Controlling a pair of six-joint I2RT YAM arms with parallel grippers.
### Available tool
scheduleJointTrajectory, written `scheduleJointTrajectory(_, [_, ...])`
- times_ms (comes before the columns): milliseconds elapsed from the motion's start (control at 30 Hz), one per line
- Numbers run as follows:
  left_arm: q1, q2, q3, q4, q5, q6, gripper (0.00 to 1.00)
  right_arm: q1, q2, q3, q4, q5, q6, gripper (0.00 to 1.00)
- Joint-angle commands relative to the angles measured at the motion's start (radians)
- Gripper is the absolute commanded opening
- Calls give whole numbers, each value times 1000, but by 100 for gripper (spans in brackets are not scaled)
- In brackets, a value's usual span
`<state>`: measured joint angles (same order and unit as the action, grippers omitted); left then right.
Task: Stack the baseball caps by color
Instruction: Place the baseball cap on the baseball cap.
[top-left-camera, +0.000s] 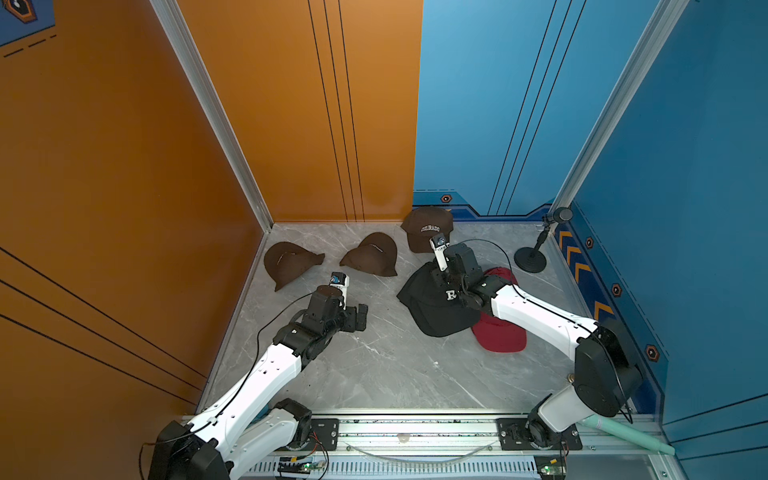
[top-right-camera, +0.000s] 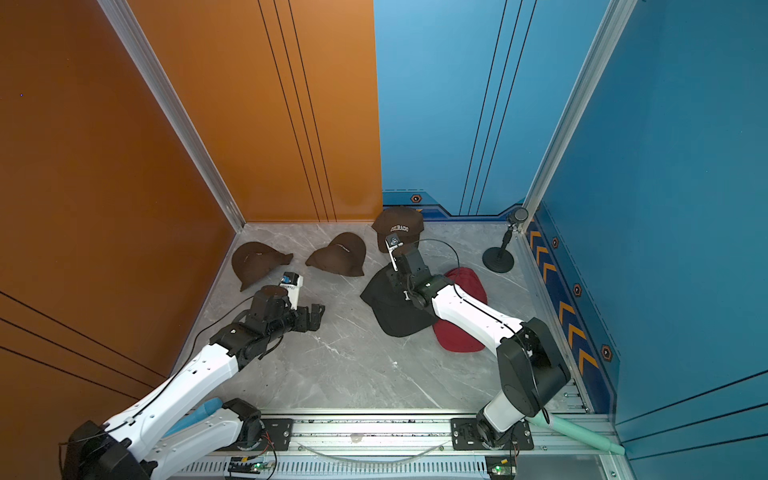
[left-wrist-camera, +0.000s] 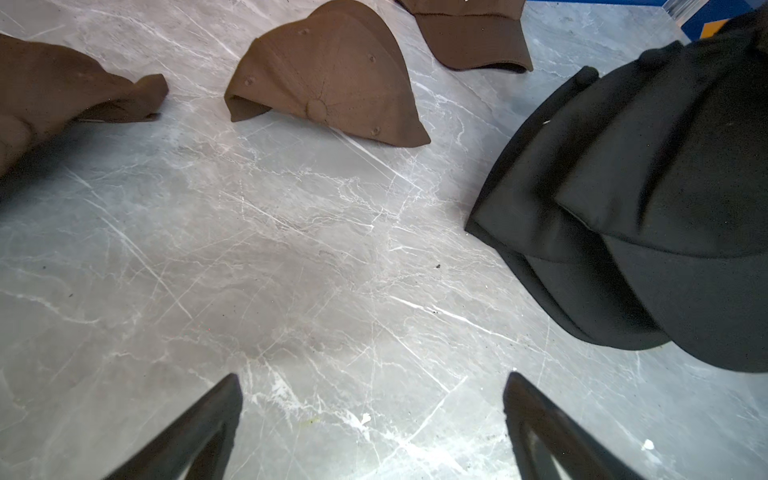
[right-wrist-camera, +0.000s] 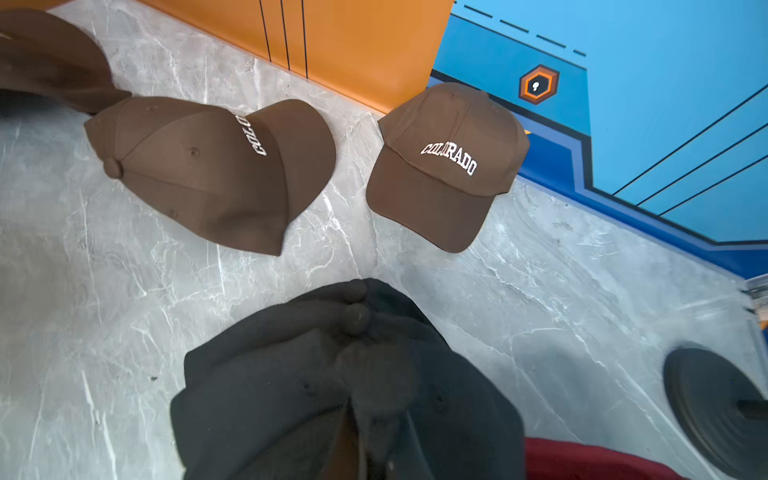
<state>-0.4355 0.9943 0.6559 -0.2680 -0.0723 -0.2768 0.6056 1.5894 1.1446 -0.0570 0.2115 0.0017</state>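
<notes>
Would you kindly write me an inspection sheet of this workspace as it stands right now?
Surface: grey marble tabletop, a few white specks.
Job's things: left brown cap, middle brown cap and right brown cap lie apart along the back; black caps nested in a pile; red caps partly under that pile, count unclear.
Clutter: microphone stand in the back right corner.
Grippers: left gripper open over bare tabletop; right gripper shut, pinching the black caps' crown.
Cables: a black cable runs along each arm; loose wires at the front rail.
Surroundings: orange wall, blue wall; mint-green tube by the right arm's base.
</notes>
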Motion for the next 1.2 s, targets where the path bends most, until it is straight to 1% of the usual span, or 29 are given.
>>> scheduleJointTrajectory(0, [-11,25,3,26,31,13,98,-11,28,-13,123,-47,37,0])
scheduleJointTrajectory(200, [-14,71,14,47,48,14,98,-24,88,-17,196,-121,31,0])
scheduleJointTrajectory(333, [-21,94,16,59,58,9,98,-25,117,-7,215,-124,38,0])
scheduleJointTrajectory(567, [-35,114,19,70,71,10,98,-23,109,-23,282,-173,31,0])
scheduleJointTrajectory(667, [-39,120,20,69,75,11,98,-23,106,-28,296,-174,24,0])
scheduleJointTrajectory(900, [-48,138,24,69,92,13,98,-30,151,-5,298,-173,29,0])
scheduleJointTrajectory(1033, [-54,142,25,105,99,16,98,-30,187,10,304,-188,27,5])
scheduleJointTrajectory(1167, [-58,145,27,105,101,17,98,-29,220,21,304,-194,29,5])
